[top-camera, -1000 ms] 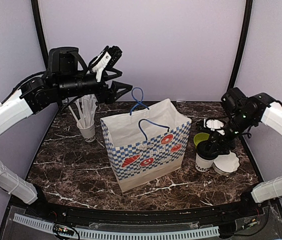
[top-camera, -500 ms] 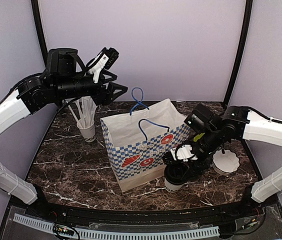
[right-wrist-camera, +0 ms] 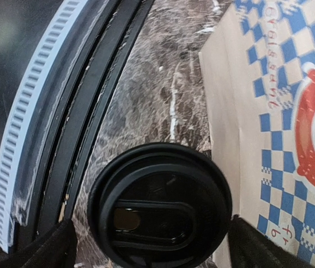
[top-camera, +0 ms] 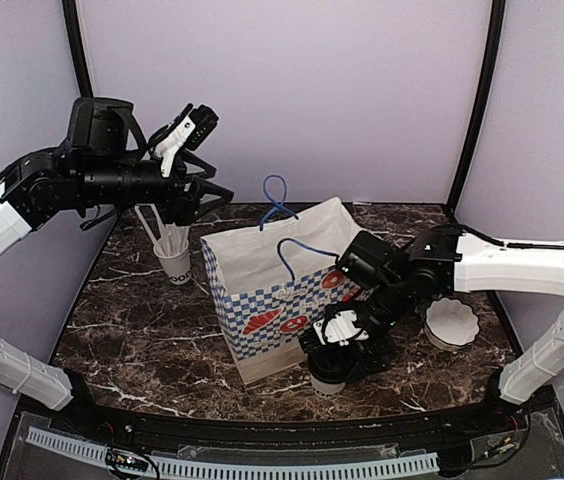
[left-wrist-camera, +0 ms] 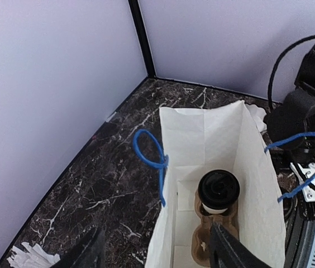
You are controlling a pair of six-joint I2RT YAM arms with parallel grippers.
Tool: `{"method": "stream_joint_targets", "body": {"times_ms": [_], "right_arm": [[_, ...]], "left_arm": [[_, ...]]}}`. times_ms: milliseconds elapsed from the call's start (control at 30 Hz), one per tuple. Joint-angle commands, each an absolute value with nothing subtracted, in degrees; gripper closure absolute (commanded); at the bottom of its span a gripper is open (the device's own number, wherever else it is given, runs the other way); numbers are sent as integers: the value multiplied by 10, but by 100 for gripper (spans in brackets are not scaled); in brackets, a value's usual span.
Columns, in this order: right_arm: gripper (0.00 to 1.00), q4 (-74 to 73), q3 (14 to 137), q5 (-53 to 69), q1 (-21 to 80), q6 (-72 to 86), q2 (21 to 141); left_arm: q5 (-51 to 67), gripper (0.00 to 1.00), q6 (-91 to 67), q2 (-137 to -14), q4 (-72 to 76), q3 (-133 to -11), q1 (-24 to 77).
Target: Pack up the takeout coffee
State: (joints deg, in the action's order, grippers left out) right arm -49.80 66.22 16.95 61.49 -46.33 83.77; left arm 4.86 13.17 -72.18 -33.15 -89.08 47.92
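Near the front of the dark marble table [top-camera: 142, 320], right of centre, a white paper cup with a round black plastic lid [right-wrist-camera: 160, 206] stands just beside the near right corner of a blue-checked white paper bag [top-camera: 282, 310]. The right gripper [top-camera: 332, 350] straddles it, jaws apart. Inside the bag, a second lidded cup [left-wrist-camera: 218, 191] sits in a brown cardboard carrier [left-wrist-camera: 216, 234]. Far left, the left gripper [left-wrist-camera: 157, 252] hangs high, jaws apart, holding nothing.

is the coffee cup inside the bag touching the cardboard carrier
Touching. The left wrist view shows the lidded cup seated in a hole of the brown carrier inside the paper bag.
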Motion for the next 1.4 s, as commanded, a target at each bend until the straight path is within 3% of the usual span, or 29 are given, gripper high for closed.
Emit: {"method": "stream_joint_targets", "body": {"times_ms": [0,200,400,800,867,967,1367], "right_arm": [[1,-550,694,194,614,-472,813],[2,-636,731,251,548,-497,767],[1,-640,679,228,444,-499,703],[2,-620,615,296,258,-524,661],[1,-622,617,304,241,-529,663],[1,-622,616,310,228,-531,664],[1,-615,602,310,224,-531,667]], "left_arm": [[47,33,173,-728,-433,-942,534],[27,33,212,-813,-551,-1088,672],[40,30,247,-919,-568,-1128,771],[51,21,299,-1098,-557,-1163,772],[75,15,299,-1119,-554,-1162,762],[93,10,290,-1134,-556,-1162,747],[106,10,280,-1170,-562,-1145,725]]}}
